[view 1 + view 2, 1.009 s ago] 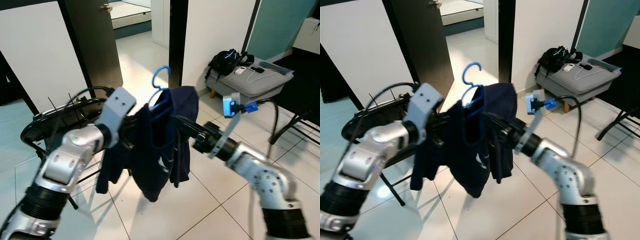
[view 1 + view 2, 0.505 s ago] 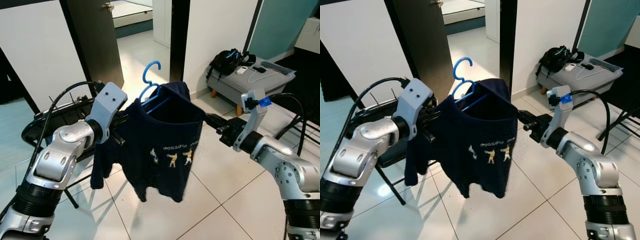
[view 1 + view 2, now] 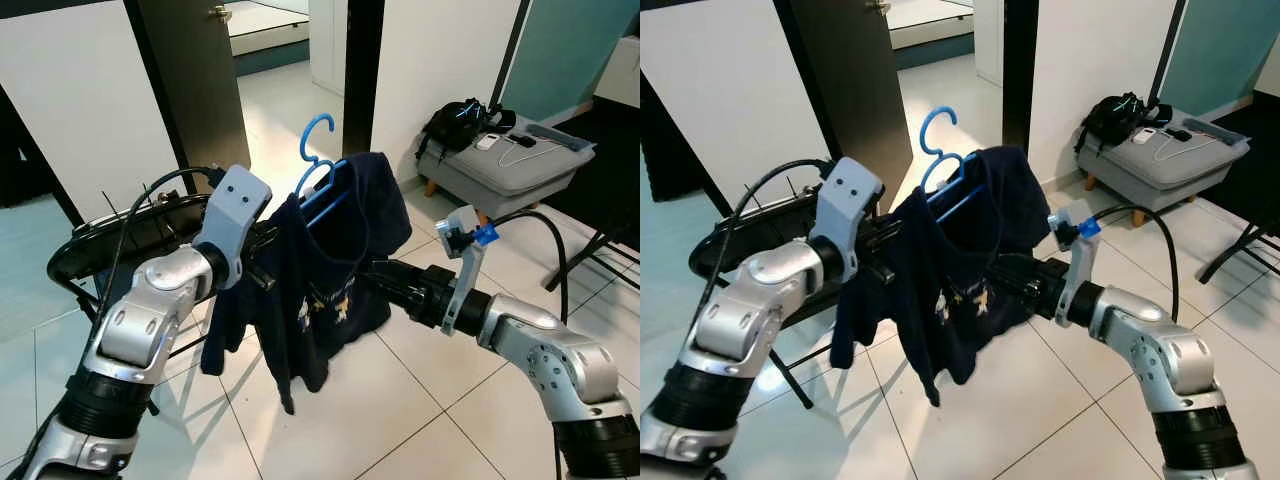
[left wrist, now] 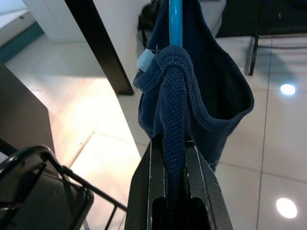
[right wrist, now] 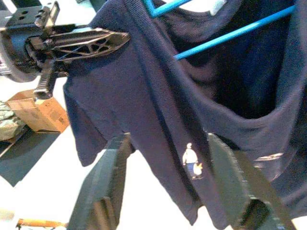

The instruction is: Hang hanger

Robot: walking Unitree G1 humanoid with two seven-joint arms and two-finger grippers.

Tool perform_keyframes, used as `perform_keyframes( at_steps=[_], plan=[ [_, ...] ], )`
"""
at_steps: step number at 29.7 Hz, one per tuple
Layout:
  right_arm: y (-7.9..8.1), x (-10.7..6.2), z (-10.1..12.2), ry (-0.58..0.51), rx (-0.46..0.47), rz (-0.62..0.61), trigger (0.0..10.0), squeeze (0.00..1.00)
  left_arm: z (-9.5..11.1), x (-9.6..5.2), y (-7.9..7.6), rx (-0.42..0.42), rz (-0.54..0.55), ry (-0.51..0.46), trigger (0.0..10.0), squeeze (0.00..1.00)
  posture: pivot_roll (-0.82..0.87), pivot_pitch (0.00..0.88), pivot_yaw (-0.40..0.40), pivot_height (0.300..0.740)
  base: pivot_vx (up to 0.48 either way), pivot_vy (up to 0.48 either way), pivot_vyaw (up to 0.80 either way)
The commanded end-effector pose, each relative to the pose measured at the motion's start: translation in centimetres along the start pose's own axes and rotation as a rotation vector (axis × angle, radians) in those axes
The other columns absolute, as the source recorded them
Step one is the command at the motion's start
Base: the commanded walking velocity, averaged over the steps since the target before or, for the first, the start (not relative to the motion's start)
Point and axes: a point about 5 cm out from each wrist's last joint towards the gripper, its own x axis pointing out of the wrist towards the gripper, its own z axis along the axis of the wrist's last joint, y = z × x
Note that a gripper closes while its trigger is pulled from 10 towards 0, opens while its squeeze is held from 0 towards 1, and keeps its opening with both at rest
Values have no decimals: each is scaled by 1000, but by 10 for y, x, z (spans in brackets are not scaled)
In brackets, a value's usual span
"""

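Note:
A navy T-shirt (image 3: 322,290) with a small print hangs on a blue hanger (image 3: 318,150), hook upward, held in the air between my arms. My left gripper (image 3: 265,265) is shut on the shirt's ribbed collar (image 4: 173,91), right by the hanger's blue bar (image 4: 175,19). My right gripper (image 3: 378,272) reaches in from the right at the shirt's front. Its two fingers (image 5: 111,182) stand wide apart, open, and the cloth hangs just ahead of them.
A black metal rack (image 3: 95,240) stands behind my left arm. At the back are a dark door (image 3: 190,80) and a black door post (image 3: 357,60). A grey ottoman (image 3: 510,170) carrying a black bag sits at the right. Below lie white floor tiles (image 3: 400,420) and a cardboard box (image 5: 41,112).
Half a second ago the shirt was stretched wide between both grippers. Now it hangs narrow and bunched, and my right gripper has moved left and lower, open at its front.

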Motion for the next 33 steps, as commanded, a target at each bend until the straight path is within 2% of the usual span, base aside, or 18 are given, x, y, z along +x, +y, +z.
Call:
perform_keyframes(
  at_steps=[1,2,4,5,6,7,8,9,10,11,13,14,15,17,21,23,27,33],
  plan=[
    [2,-1,-6,17,-12,17,10000,1000,2,-2,9,-10,63,-42,10000,0,-61,50,27,740,0,0,0],
    [-5,-5,-11,19,-21,-28,10000,1000,-5,-4,12,-56,108,-59,10000,0,-61,50,27,740,0,0,0],
    [-5,-5,-11,19,-21,-28,10000,1000,-5,-4,12,-56,108,-59,10000,0,-61,50,27,740,0,0,0],
    [-22,-7,-11,-29,-16,-175,10000,863,-22,-9,17,-109,176,-51,10000,0,-64,56,30,740,0,0,0],
    [-22,-7,-11,-29,-16,-175,10000,863,-22,-9,17,-109,176,-51,10000,0,-64,56,30,740,0,0,0],
    [-38,-9,-12,-51,-6,-321,10000,0,-36,-13,22,-128,227,-28,10000,0,-64,56,30,740,0,0,0],
    [-53,-12,-16,-66,35,-453,10000,0,-51,-17,26,-156,272,-3,10000,0,-64,56,30,740,0,0,0],
    [-53,-12,-16,-66,35,-453,10000,0,-51,-17,26,-156,272,-3,10000,0,-64,56,30,740,0,0,0],
    [-62,-14,-20,-70,66,-534,10000,0,-60,-21,28,-175,300,14,10000,0,-64,56,30,740,0,0,0],
    [-62,-14,-20,-70,66,-534,10000,0,-60,-21,28,-175,300,14,10000,0,-64,56,30,740,0,0,0],
    [-72,-19,-30,-135,178,-649,10000,0,-78,-27,22,-209,280,52,10000,0,-66,63,19,740,0,0,-628],
    [-73,-19,-32,-163,205,-677,10000,0,-83,-29,18,-232,262,62,10000,0,-66,63,19,740,0,0,-800],
    [-73,-19,-32,-163,205,-677,10000,0,-83,-29,18,-232,262,62,10000,0,-66,63,19,740,0,0,-800],
    [-74,-19,-31,-185,206,-711,10000,0,-84,-27,15,-288,229,49,10000,0,-81,73,16,740,0,0,-784],
    [-78,-20,-32,-193,213,-733,10000,0,-82,-21,8,-291,170,23,10000,0,-81,73,16,740,0,0,-769],
    [-80,-20,-33,-175,211,-750,10000,0,-82,-19,8,-305,170,10,10000,0,-92,82,13,740,0,0,-769],
    [-83,-18,-32,-185,199,-759,10000,0,-80,-16,11,-394,190,-47,10000,0,-98,86,19,740,0,0,-763],
    [-83,-16,-32,-210,207,-767,10000,0,-74,-12,6,-389,216,-100,10000,0,-103,82,30,740,0,0,-765]
  ],
)
